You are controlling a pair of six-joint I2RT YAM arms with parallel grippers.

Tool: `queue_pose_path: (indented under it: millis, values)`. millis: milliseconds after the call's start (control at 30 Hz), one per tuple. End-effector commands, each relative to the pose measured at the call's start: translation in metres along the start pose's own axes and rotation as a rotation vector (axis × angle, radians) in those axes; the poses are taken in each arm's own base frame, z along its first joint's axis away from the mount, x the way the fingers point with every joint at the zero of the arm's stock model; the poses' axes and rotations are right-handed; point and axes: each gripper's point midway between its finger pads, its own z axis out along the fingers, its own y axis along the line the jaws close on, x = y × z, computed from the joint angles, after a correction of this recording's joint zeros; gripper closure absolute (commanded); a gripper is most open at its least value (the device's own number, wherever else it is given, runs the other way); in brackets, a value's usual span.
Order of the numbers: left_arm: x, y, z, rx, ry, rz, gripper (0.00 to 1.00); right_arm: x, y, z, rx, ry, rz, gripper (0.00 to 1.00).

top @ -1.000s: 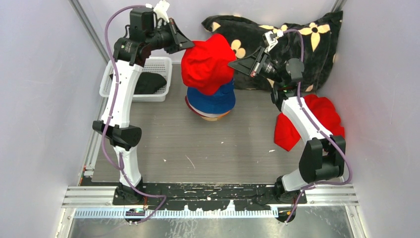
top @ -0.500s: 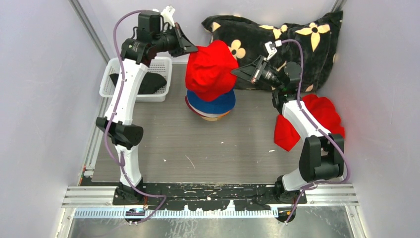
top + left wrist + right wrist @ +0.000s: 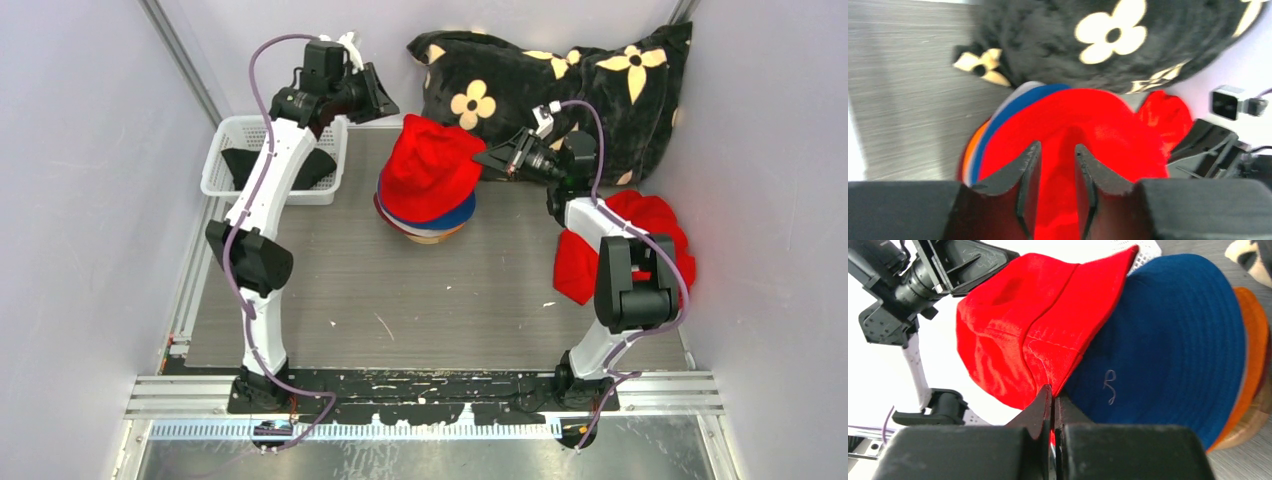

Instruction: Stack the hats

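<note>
The red hat (image 3: 430, 165) lies tilted over the stack of hats at mid table; the blue hat (image 3: 445, 216) rims out beneath it. In the right wrist view the red hat (image 3: 1023, 325) covers the blue hat (image 3: 1168, 340), with the orange hat (image 3: 1254, 340) under that. My right gripper (image 3: 484, 160) is shut on the red hat's brim (image 3: 1053, 392). My left gripper (image 3: 388, 100) is open just behind the hat's far left corner; in its own view (image 3: 1054, 150) red cloth shows beyond the gap. The black hat (image 3: 278, 166) lies in the basket.
A white basket (image 3: 222, 150) stands at the back left. A black pillow with cream flowers (image 3: 560, 80) leans at the back. A bright red cloth bundle (image 3: 655, 235) lies at the right, beside my right arm. A tan base (image 3: 425, 238) shows under the stack.
The red hat has come down from above onto the stack. My left gripper has opened and come off it, moving down; my right gripper has lowered with the brim.
</note>
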Motion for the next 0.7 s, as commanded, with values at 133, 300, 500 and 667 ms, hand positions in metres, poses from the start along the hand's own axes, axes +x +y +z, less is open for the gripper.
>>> queue_pose_path:
  millis: [133,300,500,667]
  values:
    - [-0.067,0.023,-0.076,-0.172,-0.366,0.151,0.55,0.000,-0.036,0.000,0.067,-0.001,-0.071,0.99]
    - [-0.048,0.034,-0.075,-0.157,-0.356,0.148,0.55,0.013,-0.066,-0.003,0.131,0.025,-0.057,0.99]
    - [-0.031,0.034,-0.065,-0.077,-0.369,0.116,0.55,0.019,-0.099,-0.004,0.227,0.046,-0.042,0.99]
    - [-0.011,0.038,-0.049,-0.020,-0.342,0.084,0.55,0.020,-0.111,0.000,0.245,0.058,-0.044,0.99]
